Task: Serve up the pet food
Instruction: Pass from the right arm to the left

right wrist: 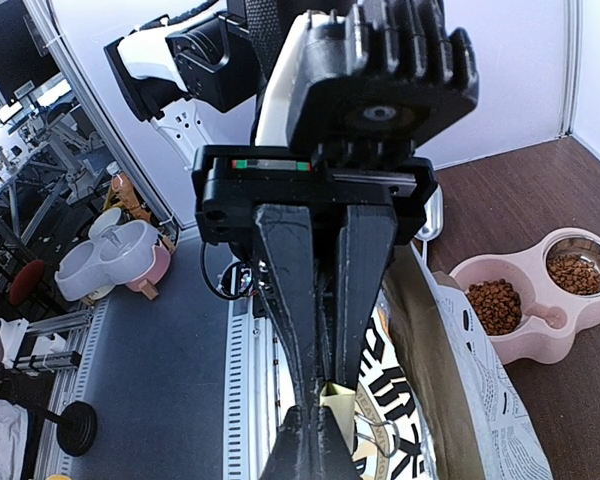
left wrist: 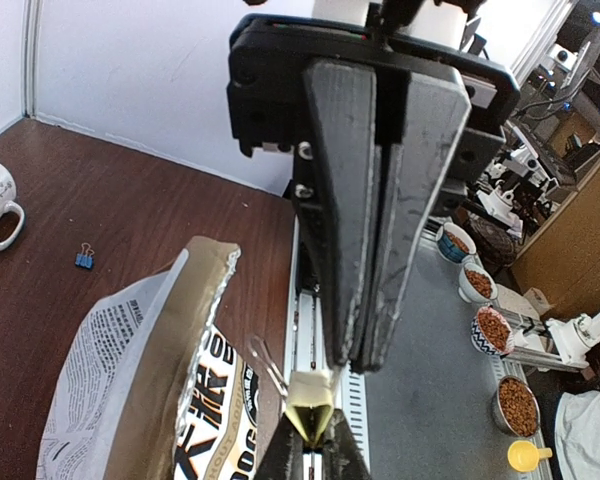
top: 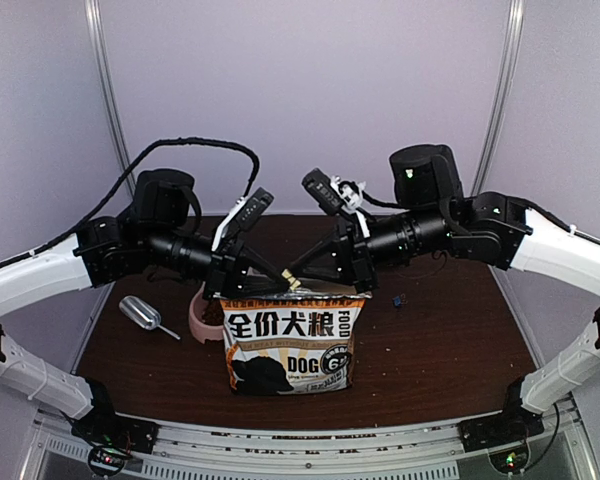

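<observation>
Scoop, metal: lies on the table at the left, handle toward the right and near; no gripper on it.

Bowl, pink double: just left of the bag and a little farther back. Kibble, small brown pellets, sits in both wells as low loose heaps; such a heap has no long axis and points nowhere. More of it shows in several bowls beyond the table.

Left gripper: over the bag's mouth, fingers drawn together, tips closed on the clip. Whether they pinch its wire handle cannot be told.

Binder clip, yellow: just above the bag's top edge, between the two sets of fingertips.

Dog-food bag: near centre, upright, long axis vertical, mouth up and parted to show foil lining, printed face toward the near edge.

Right gripper: reaches in from the right, closed just beside the clip's body.

Step, judged: clip handling at the bag's mouth. With kibble already in the bowl, opening and resealing are equally possible.

Next move, judged: either carry the clip clear so the scoop can enter, or flatten the mouth and seat the clip. Either way the upright bag needs steadying against tipping.
</observation>
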Tool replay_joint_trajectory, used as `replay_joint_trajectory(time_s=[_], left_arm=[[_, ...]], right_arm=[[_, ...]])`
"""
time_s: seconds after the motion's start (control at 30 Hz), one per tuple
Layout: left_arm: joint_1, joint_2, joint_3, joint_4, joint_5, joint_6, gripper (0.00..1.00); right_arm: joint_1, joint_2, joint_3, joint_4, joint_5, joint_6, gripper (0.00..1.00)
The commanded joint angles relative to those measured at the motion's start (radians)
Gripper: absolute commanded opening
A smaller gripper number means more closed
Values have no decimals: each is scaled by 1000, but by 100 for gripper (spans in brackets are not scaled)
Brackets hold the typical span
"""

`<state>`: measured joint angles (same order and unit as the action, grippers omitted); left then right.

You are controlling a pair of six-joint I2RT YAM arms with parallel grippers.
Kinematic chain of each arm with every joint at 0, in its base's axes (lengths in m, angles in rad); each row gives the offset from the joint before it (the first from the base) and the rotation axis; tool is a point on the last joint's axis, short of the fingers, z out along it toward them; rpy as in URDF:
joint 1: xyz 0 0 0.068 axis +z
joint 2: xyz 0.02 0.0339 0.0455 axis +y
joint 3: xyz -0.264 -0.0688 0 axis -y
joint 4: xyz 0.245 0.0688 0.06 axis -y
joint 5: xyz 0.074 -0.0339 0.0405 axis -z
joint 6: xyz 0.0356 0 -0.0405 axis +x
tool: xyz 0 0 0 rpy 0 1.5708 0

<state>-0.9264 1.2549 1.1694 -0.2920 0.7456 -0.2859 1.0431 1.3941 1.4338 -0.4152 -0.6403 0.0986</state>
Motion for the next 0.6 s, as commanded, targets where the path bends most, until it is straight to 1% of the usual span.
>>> replay_joint_trajectory(time_s=[0.0,0.07,0.17,0.2,0.43,0.57], left_arm=[[-6,-28,-12,73,16,8,0],[-6,-29,-17,73,8,7,0],[-6,-28,-15,51,-8,15,0],[-6,-27,-11,39,-12,22,0],[-6,-23,-1,2,-11,45,0],[-6,-30,-6,5,2,56,0]], right_arm=[[-1,17,20,-25,-4,-21,1],[-4,16,22,-41,0,-27,10],[-9,10,31,-71,20,-38,26],[-11,7,38,-85,27,-42,30],[-26,-36,38,-98,48,-42,51],[-44,-27,42,-95,29,-9,59]])
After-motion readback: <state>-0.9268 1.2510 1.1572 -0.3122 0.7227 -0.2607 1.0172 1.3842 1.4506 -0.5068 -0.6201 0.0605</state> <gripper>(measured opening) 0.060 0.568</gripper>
